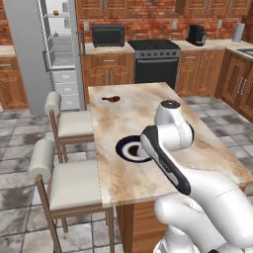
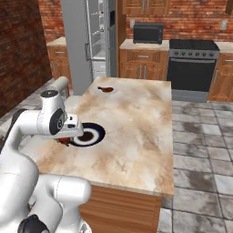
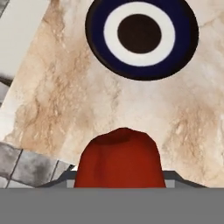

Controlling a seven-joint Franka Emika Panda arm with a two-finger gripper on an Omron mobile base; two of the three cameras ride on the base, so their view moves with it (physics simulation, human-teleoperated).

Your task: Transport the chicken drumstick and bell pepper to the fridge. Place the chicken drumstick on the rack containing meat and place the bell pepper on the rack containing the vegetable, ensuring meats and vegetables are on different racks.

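The red bell pepper [image 3: 120, 159] sits low in the hand view, and my gripper [image 2: 68, 135] is shut on it just above the island top. It hangs at the near edge of a blue-and-white plate [image 3: 141, 35]. The brown chicken drumstick [image 1: 112, 99] lies at the far end of the island [image 1: 148, 118], well away from the hand. The grey fridge [image 1: 29, 54] stands open beyond the island at the left. Its racks [image 1: 56, 35] carry small items, too small to name.
Two cushioned stools [image 1: 74, 123] stand along the island's left side. A stove [image 1: 155, 62] and a microwave [image 1: 107, 35] line the back counter among wooden cabinets. A brick wall [image 2: 20, 50] rises at the left in the right base view. Tiled floor surrounds the island.
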